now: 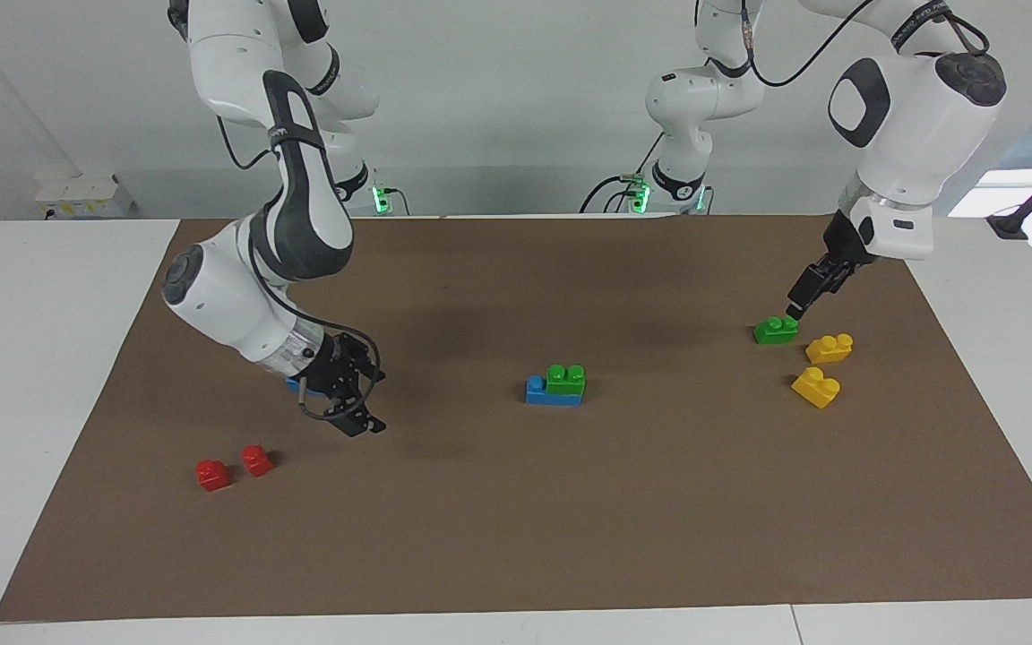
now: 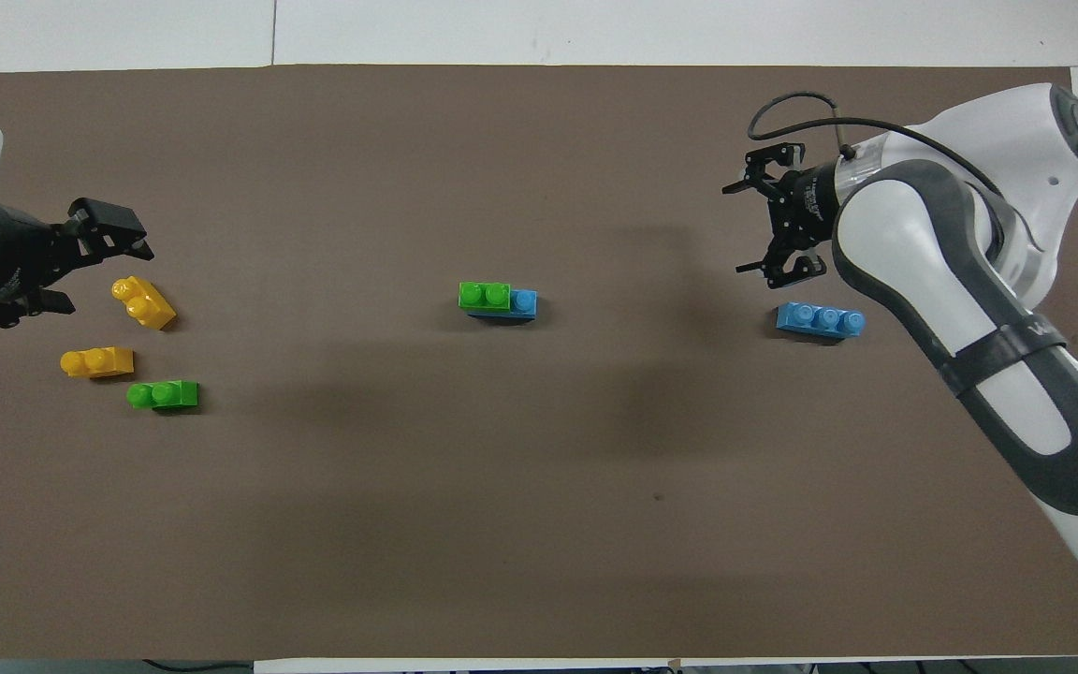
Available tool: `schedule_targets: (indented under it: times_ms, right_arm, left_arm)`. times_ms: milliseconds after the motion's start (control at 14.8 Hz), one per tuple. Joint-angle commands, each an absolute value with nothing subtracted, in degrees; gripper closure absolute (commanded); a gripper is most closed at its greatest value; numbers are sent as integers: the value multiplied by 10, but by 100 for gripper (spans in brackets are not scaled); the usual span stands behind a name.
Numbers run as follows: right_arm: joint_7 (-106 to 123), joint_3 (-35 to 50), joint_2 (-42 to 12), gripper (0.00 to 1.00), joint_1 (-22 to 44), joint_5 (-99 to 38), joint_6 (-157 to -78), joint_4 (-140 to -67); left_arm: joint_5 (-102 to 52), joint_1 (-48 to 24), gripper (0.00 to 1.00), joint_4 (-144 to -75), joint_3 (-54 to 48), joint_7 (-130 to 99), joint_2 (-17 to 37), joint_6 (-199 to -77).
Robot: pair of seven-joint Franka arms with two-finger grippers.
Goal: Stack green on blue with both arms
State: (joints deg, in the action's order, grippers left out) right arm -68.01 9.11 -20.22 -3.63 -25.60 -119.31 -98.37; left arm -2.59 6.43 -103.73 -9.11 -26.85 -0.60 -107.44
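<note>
Plastic, hard and light, the loose green brick at centre-right of the facing view likely grips best across its flat sides below the slick studs, left gripper high above a yellow one, fingers unreadable; right gripper spread over the loose blue brick at lower left.

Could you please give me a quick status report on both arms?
Left gripper over loose yellow two-stud plastic brick. Right gripper empty, jaws open, by loose blue three-stud plastic brick. One green-on-blue stack mid-table. Nothing obstructing.
</note>
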Motion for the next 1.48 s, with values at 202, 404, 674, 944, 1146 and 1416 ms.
schedule_targets:
  times_ms: [202, 404, 674, 944, 1146, 1416]
  right_arm:
    - [-484, 97, -108, 0, -102, -179, -1068, -993]
    - [-354, 97, -62, 0, -124, -135, -1021, -991]
    - [-190, 98, 1, 0, -127, -76, -970, -989]
    - [-103, 103, 47, 0, -119, -54, -919, -989]
    - [-101, 112, 55, 0, -106, -54, -915, -984]
    - [-106, 117, 59, 0, -66, -55, -909, -981]
  left_arm:
    - [-32, 66, 0, -1016, -93, -114, -16, -1012]
    - [-28, 59, 0, -1012, -93, -98, -15, -1007]
    - [-4, 58, 0, -1005, -93, -96, -14, -988]
    - [-4, 57, 0, -991, -96, -96, -7, -964]
    - [-4, 57, 0, -969, -95, -96, -4, -940]
    - [-4, 58, 0, -941, -95, -96, 6, -904]
